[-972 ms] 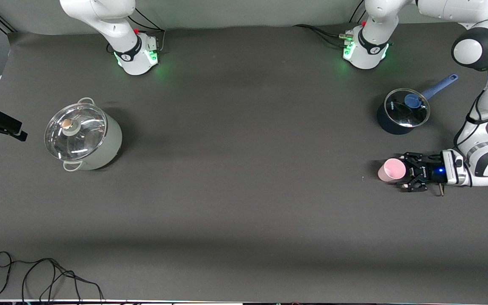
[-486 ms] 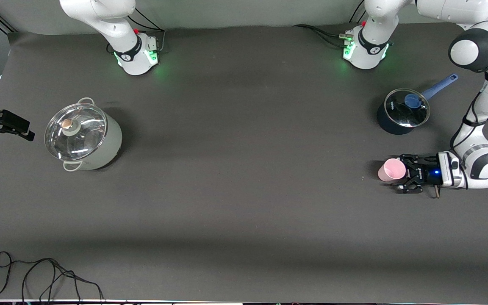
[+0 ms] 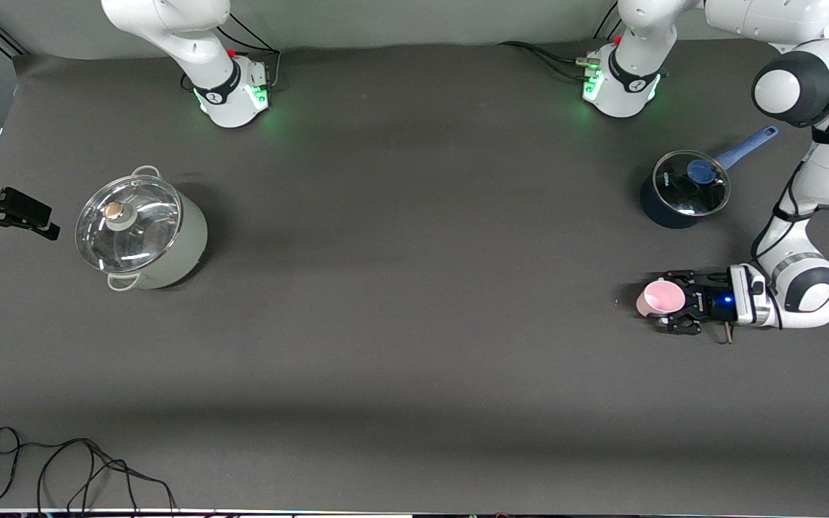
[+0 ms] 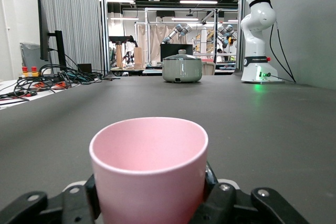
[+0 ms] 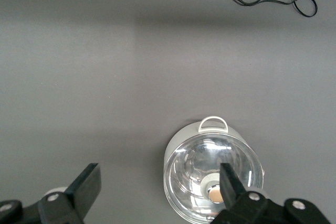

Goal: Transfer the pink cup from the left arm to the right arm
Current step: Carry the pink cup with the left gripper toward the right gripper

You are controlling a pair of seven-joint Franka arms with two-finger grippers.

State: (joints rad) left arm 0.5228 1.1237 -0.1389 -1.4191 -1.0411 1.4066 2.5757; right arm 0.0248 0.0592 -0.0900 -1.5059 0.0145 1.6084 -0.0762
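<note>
Left gripper: I read its jaws as clamped on the pink cup, which sits upright at the left arm's end of the table, nearer the front camera than the blue saucepan.
Right gripper: fingers spread wide and holding nothing, hanging high above the lidded grey pot; that arm waits.
Step in hand: I'd confirm the squeeze, then lift straight up, keeping the rim level (a tapered cup can slip downward).
Handover: I'd leave the upper wall bare for the other fingers.
Room: the table middle is bare between the pots, so I'd meet there, clear of the loose cable by the front edge.
</note>
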